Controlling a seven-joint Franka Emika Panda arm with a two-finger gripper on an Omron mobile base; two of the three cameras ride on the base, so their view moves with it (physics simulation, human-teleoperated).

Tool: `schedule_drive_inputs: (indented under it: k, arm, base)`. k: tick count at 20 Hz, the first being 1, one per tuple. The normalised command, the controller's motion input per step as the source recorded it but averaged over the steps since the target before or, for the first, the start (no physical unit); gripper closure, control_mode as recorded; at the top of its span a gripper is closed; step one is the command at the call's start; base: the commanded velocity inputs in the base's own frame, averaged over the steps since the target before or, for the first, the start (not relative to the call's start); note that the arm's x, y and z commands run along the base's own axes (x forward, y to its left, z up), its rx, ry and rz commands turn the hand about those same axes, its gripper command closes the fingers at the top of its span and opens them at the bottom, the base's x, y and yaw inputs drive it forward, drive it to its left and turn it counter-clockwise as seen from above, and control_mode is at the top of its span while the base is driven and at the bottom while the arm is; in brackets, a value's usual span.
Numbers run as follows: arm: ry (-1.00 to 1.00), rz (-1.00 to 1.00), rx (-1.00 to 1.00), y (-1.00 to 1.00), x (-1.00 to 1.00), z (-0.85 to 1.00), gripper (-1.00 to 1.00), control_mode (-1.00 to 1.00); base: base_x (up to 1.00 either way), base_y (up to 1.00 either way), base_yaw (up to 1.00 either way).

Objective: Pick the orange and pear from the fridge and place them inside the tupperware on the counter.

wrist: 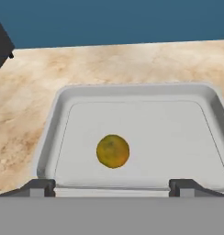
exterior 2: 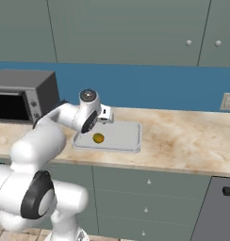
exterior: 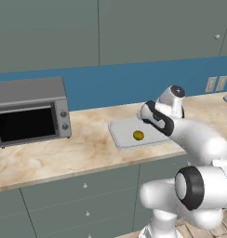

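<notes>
**Hand view: one fruit down in the tray, claw wide and empty**

Hand view gives you the clearest read. The small round golden yellow-orange fruit (wrist: 113, 151), the orange by its even round shape, lies on the floor of the shallow pale grey rectangular tupperware (wrist: 47, 137), left of centre and clear of every wall. The two dark finger tips of the gripper (wrist: 112, 186) stand far apart at the near rim, with nothing between them, so you can take the claw as spread wide and holding nothing. It looks like a drop just made: the hand sits above the near edge so the fruit lands inside the raised rim, which should keep it from rolling out.

From the left base view you see the tray on the long beige marbled counter (exterior: 50, 158), to the right of the grey toaster oven (exterior: 31, 111), with the white arm reaching over it. The right base view confirms the fruit inside the tray.

Your pear is not in the tray, so judge the task about half done.
</notes>
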Motion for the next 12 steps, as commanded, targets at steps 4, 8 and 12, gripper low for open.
schedule_drive_inputs:
  k: [4, 8, 12]
  arm:
    - [0.02, 0.00, 0.00, 0.00, -1.00, 1.00, -1.00, -1.00]
    - [0.13, 0.00, 0.00, 0.00, -0.99, 1.00, -1.00, -1.00]
    - [0.09, 0.00, 0.00, 0.00, -1.00, 0.71, -1.00, -1.00]
  base:
    - [0.00, 0.00, 0.00]
    - [0.00, 0.00, 0.00]
    - [0.00, 0.00, 0.00]
